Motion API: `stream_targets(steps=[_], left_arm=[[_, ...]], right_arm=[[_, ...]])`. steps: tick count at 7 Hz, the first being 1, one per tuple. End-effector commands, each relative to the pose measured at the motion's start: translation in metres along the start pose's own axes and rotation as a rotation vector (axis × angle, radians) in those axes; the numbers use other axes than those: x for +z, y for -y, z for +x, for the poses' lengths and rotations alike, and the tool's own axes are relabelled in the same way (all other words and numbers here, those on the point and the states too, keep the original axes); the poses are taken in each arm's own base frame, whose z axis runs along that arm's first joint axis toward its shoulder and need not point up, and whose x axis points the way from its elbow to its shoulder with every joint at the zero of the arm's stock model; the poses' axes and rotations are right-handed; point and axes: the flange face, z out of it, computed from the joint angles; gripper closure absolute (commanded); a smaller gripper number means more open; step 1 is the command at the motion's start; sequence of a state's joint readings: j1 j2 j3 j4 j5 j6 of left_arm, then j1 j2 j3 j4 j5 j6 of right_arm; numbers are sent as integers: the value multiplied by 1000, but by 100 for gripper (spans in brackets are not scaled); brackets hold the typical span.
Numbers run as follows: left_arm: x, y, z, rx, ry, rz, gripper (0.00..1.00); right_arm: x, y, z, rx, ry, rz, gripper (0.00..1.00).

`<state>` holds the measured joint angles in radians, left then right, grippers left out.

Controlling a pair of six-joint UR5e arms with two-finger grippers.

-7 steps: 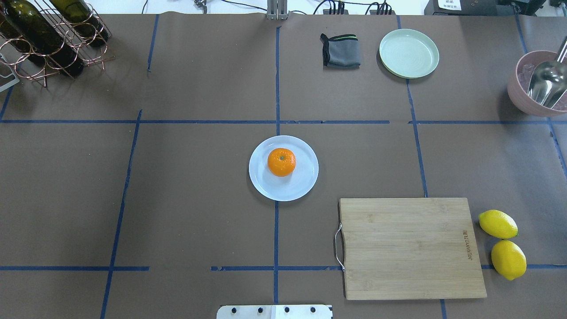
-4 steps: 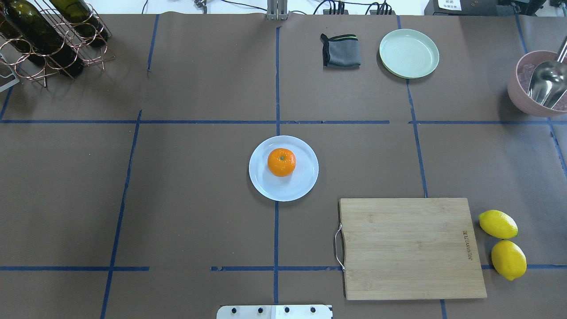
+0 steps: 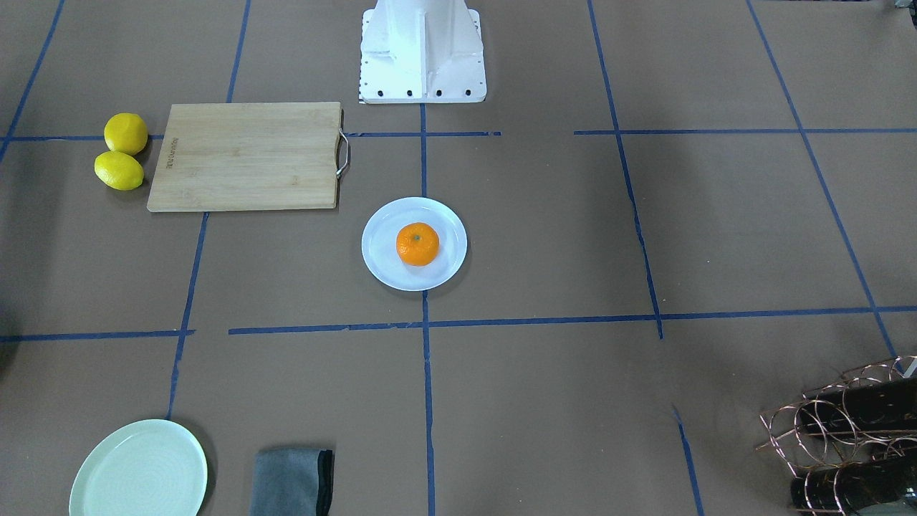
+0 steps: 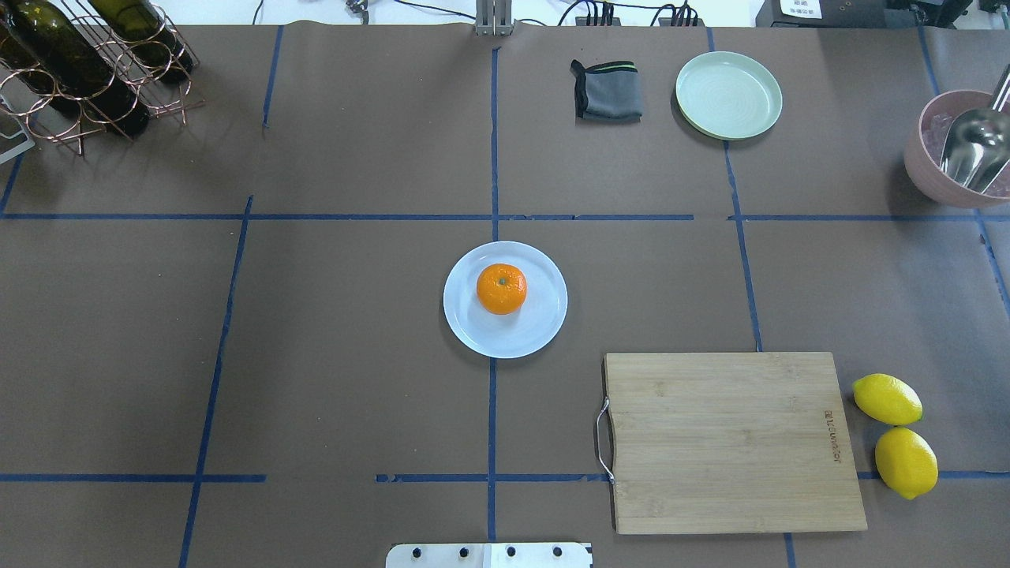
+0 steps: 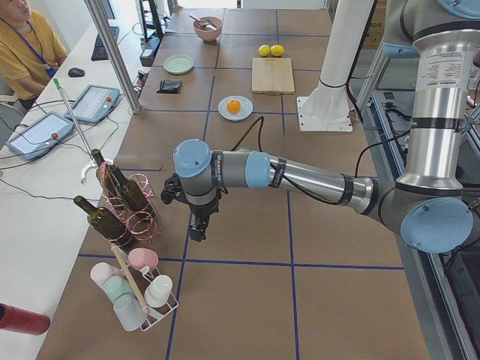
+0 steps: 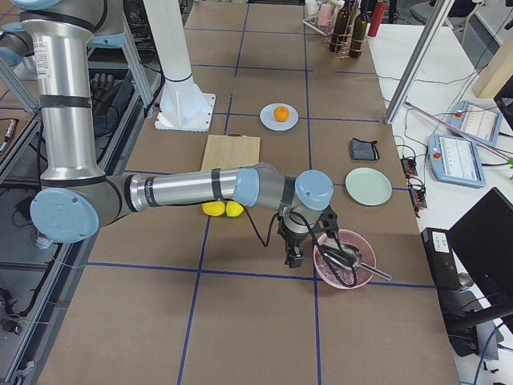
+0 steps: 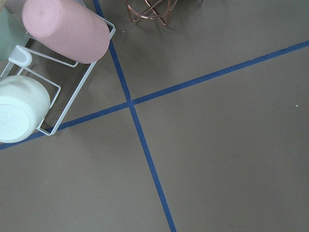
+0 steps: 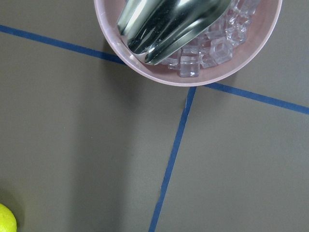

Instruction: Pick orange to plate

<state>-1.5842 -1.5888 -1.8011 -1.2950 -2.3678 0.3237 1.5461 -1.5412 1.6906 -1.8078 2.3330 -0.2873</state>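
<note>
Nothing was moved since earlier: the orange [image 4: 501, 289] was seen centred on the plate [image 4: 544, 319], placement judged done; whether the left gripper [image 5: 196, 232] and right gripper [image 6: 292, 258] were clenched could not be told.

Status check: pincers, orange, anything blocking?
Left pincer, right pincer at table ends, state unreadable. Orange resting on white plate. Cutting board, lemons apart from it.
</note>
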Motion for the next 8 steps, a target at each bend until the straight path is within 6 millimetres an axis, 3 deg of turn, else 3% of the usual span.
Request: stream_targets(steps=[1,5,7,8], left_arm=[[2,-2,-1,-25,-11,-26,0],[10,1,-8,-20,-14,-21,0],[33,1,-33,-27,-23,-25,0],[35,-4,-34,-25,-21,-23,0]], right_arm=[[1,1,-4,2,-17,61,0],[-1,2,-11,61,27,96,0],[2,3,-10,64,27,88,0],[5,4,-10,64,28,82,0]])
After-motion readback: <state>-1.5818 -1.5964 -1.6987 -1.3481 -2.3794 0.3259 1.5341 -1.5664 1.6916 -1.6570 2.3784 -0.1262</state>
